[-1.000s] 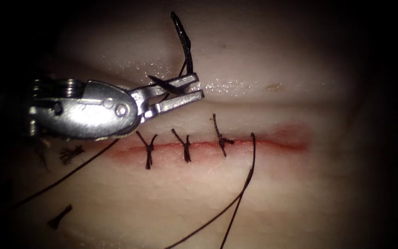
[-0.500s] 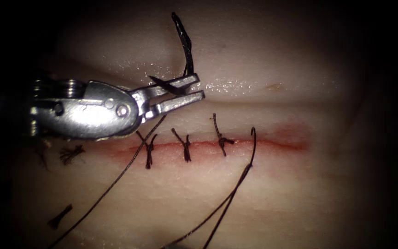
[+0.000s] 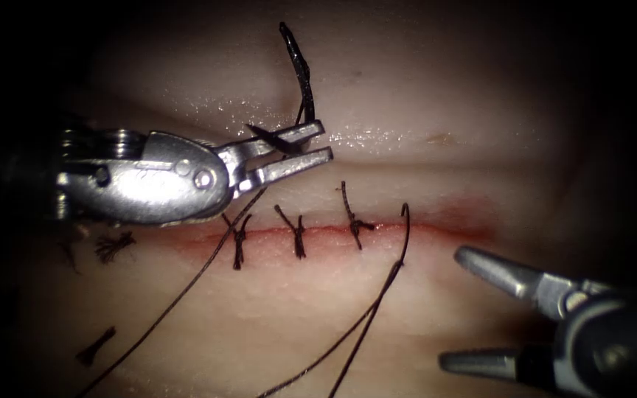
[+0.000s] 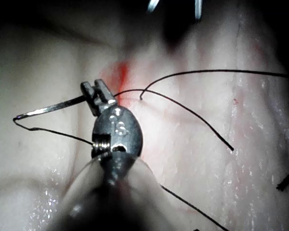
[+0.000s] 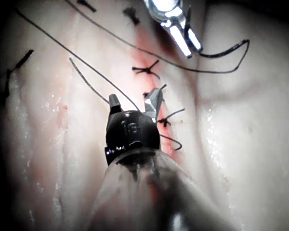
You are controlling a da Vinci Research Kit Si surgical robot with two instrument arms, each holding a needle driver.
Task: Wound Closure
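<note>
Steel needle (image 3: pixel 298 70) in left tool (image 3: pixel 296 149); three stitches (image 3: pixel 296 232); right tool (image 3: pixel 473 309) empty.

Endoscope overhead-front; wrist views close along shafts; all share cut (image 3: pixel 333 230).

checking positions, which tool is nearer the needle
Left. The left tool holds the needle above the cut; the right tool is open, below the cut's right end.
</note>
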